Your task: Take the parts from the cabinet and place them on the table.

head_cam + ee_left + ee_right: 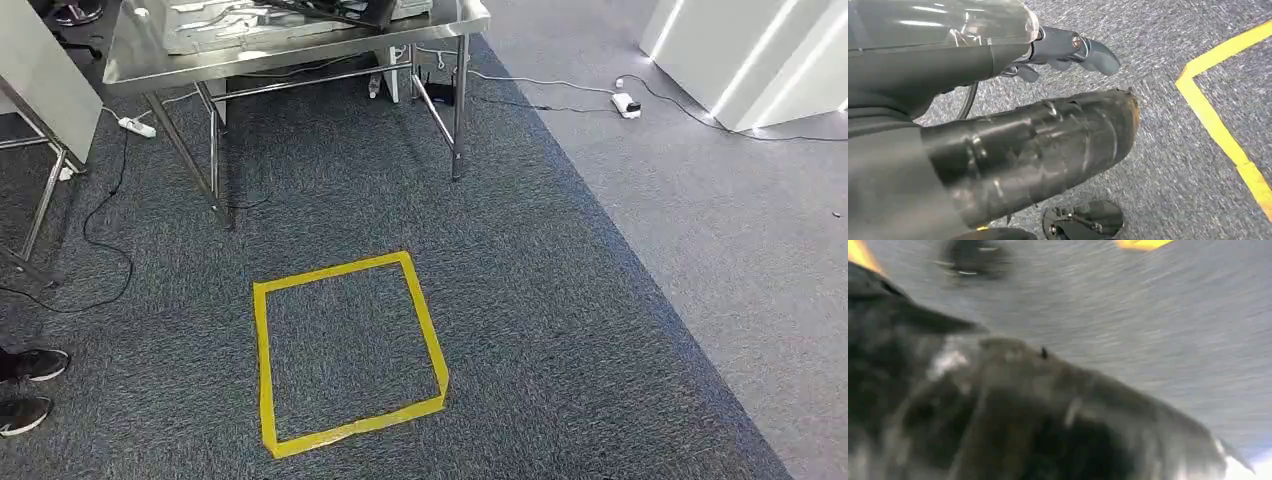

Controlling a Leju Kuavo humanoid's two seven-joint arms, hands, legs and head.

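The dark, tape-wrapped shape on the left is the robot's own hand, which holds no part. The left hand (1068, 50) is empty in the left wrist view, reaching out toward the carpet (1168, 165). The right hand's state cannot be told; its wrist view shows a blurred dark shape. Ahead, beyond the yellow tape square (345, 350), stands the steel table (300, 45), judged the destination, nearer the left arm.

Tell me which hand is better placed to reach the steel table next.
Left, probably. The steel table stands ahead, toward the robot's left in the head view. The left hand hangs over the carpet; the right wrist view is too blurred to judge.
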